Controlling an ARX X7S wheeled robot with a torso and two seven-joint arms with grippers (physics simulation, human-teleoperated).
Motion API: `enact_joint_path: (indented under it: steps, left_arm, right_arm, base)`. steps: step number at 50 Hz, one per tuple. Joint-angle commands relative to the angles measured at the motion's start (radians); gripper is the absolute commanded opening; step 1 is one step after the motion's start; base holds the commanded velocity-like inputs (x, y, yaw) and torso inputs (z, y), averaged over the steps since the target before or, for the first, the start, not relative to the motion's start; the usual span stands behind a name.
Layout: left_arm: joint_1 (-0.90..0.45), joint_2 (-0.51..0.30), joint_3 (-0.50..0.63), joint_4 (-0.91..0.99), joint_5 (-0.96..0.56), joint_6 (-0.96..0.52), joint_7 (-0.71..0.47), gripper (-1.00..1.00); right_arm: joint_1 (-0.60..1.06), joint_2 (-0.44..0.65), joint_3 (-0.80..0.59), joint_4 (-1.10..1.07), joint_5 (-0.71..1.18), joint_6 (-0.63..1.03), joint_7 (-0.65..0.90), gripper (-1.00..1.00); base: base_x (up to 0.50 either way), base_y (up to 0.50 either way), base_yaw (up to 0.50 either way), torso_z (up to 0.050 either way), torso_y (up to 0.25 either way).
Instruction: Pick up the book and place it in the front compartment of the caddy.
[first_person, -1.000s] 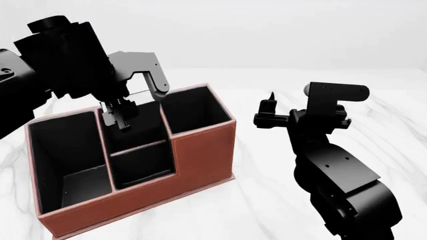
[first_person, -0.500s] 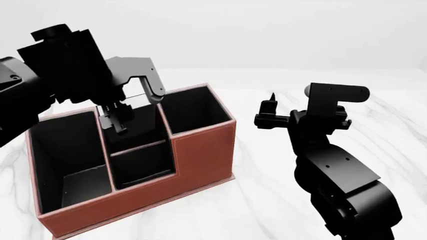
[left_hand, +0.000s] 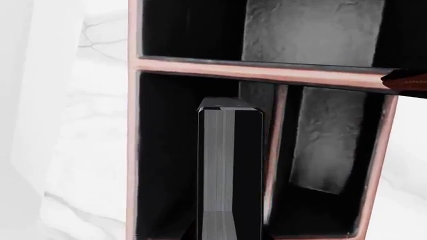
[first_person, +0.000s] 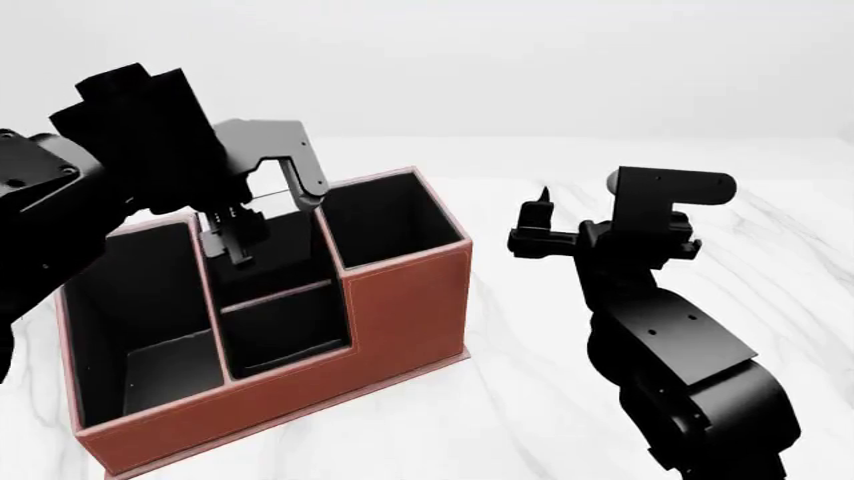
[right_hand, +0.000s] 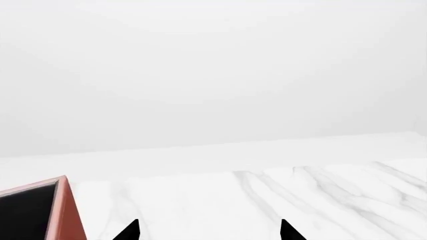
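The book (left_hand: 230, 165) stands upright in the left tool (first_person: 240, 235), which pinches it over the middle back pocket of the caddy (first_person: 400, 310), and the left tool has stayed almost in place since a second ago. That tells me the book is not dropped yet, and I think it must come down into the back pocket just below. The right tool (first_person: 541, 225) hovers over the worktop (first_person: 534, 400) well apart from the caddy, its tips spread and empty.
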Motion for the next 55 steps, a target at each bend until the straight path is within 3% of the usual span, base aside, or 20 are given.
enact_joint_path:
  steps: [1, 31, 55]
  left_arm:
    - [0.079, 0.093, 0.004, -0.294, 0.068, 0.171, 0.076, -1.0]
    - [0.155, 0.104, -0.349, -0.343, 0.405, 0.164, 0.151, -1.0]
    - [0.19, 0.099, -0.51, -0.343, 0.588, 0.165, 0.203, -1.0]
  right_arm:
    - [0.001, 0.001, -0.006, 0.013, -0.003, -0.01, -0.001, 1.0]
    - [0.013, -0.003, -0.026, 0.044, -0.021, -0.033, 0.006, 1.0]
    - [0.014, 0.002, -0.02, 0.051, -0.006, -0.041, 0.004, 1.0]
  base:
    - [0.0, 0.0, 0.0, 0.0, 0.0]
    - [0.0, 0.0, 0.0, 0.0, 0.001]
    - [0.0, 0.0, 0.0, 0.0, 0.001]
